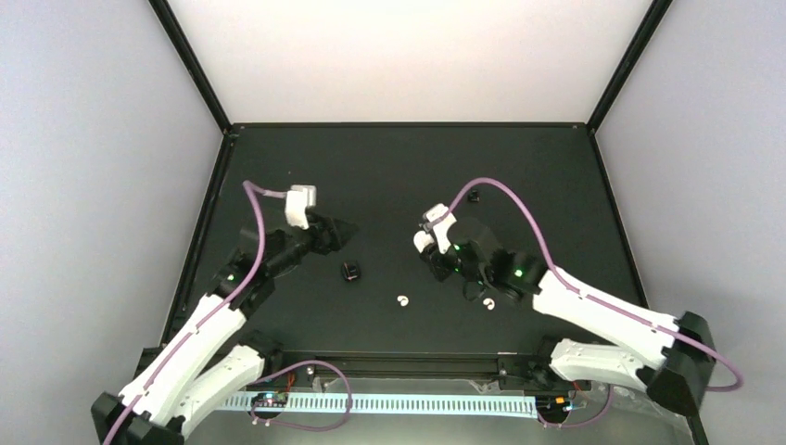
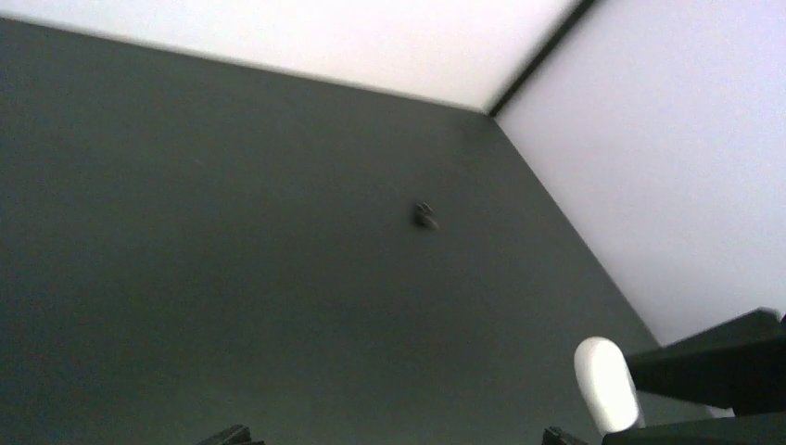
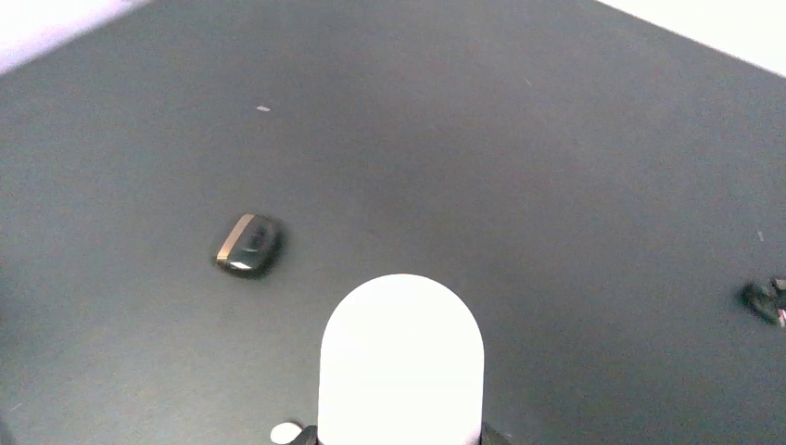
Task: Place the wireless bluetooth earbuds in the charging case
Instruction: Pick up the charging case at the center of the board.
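My right gripper (image 3: 400, 438) is shut on the charging case (image 3: 400, 357), a glossy white oval that stands up between the jaws and is lifted above the mat. In the top view the case (image 1: 423, 243) sits at the right gripper (image 1: 429, 252), mid-table. Two tiny white earbuds lie on the mat, one (image 1: 402, 299) near the centre front and one (image 1: 488, 304) by the right arm. One earbud (image 3: 285, 432) shows just left of the right jaws. My left gripper (image 2: 394, 439) is open and empty, its tip (image 1: 347, 229) facing the case (image 2: 607, 383) from the left.
A small black squarish object (image 1: 350, 271) with a tan edge (image 3: 248, 246) lies between the two arms. A small black bit (image 1: 474, 196) lies farther back, and it appears small and blurred in the left wrist view (image 2: 424, 216). Black frame posts border the mat.
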{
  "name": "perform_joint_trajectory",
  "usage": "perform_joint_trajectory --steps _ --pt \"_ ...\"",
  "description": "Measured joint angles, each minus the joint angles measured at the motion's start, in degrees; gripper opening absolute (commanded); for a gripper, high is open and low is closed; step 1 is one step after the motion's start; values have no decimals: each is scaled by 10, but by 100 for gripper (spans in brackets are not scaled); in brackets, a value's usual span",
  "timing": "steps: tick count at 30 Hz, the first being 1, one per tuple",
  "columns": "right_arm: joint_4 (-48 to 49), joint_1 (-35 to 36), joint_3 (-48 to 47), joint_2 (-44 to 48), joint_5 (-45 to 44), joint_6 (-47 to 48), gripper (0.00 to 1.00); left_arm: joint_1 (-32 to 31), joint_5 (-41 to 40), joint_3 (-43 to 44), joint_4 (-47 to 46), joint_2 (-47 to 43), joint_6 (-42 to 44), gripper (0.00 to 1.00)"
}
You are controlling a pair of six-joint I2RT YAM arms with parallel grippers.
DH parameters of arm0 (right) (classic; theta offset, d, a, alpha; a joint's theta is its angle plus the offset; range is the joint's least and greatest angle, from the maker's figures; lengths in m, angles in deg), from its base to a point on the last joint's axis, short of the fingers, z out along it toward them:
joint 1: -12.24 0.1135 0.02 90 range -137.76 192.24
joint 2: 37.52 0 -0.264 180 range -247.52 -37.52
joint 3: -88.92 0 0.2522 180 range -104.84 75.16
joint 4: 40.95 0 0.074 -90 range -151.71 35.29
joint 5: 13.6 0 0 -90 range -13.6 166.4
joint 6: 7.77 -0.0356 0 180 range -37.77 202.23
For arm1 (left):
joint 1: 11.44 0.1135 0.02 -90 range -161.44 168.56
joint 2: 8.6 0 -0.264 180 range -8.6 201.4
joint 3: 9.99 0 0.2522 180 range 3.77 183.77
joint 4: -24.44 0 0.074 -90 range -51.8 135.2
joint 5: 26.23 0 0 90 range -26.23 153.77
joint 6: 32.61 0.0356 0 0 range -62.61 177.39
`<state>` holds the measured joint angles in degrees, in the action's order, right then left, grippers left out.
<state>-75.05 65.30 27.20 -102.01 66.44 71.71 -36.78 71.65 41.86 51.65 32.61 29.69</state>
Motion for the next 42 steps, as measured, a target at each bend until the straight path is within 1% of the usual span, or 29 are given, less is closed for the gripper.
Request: perform_joint_trajectory --steps 2,5,9,12,14,19,32,38,42 --pt "-2 30 7 46 -2 20 30 -7 67 4 -12 36 -14 75" --pt "-17 80 11 94 -12 53 30 -18 144 24 -13 92 -21 75" --pt "-36 131 11 118 -45 90 29 -46 211 55 -16 118 -23 75" --pt "-46 164 11 118 -74 116 29 -77 238 73 -20 121 -19 74" --pt "-51 181 10 113 -91 131 30 -102 250 84 -23 125 -14 73" --pt "-55 202 2 91 -121 158 30 -138 258 90 -24 139 -4 69" --pt "-21 210 1 87 -156 177 30 -176 256 90 -28 194 -15 56" --pt "-14 211 1 87 -162 180 29 -183 258 90 -44 208 -35 44" --pt "-8 211 1 85 -170 180 29 -184 259 90 -51 218 -46 38"
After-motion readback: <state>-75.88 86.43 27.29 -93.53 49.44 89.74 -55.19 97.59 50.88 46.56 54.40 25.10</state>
